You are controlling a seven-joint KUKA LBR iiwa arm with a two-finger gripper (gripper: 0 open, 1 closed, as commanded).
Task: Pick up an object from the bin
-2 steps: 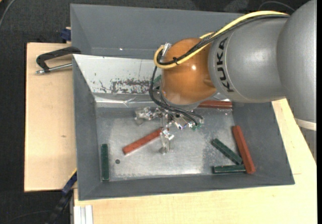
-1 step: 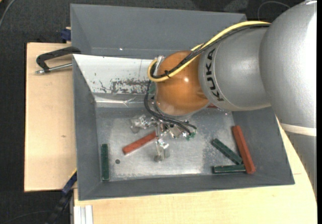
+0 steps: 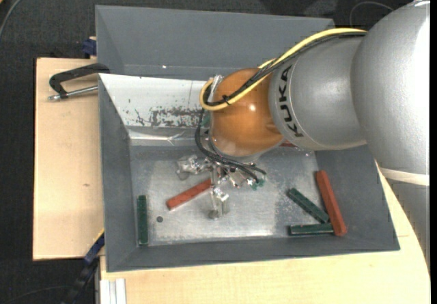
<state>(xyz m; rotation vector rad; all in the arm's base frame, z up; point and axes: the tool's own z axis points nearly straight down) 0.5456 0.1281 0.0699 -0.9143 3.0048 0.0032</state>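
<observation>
My gripper [image 3: 203, 186] is down near the bin's floor at its middle, under the orange wrist cover. It is open: one fingertip [image 3: 186, 168] stands up-left of a red stick [image 3: 186, 197] and the other [image 3: 218, 205] down-right of it. The red stick lies flat on the floor, slanting from lower left to upper right, and its right end runs between the two fingers. I cannot tell whether the fingers touch it.
A dark green stick [image 3: 141, 219] lies along the left wall near the front. At the right lie a second red stick [image 3: 330, 201] and two green sticks [image 3: 306, 203] [image 3: 311, 229]. The arm covers the bin's back right.
</observation>
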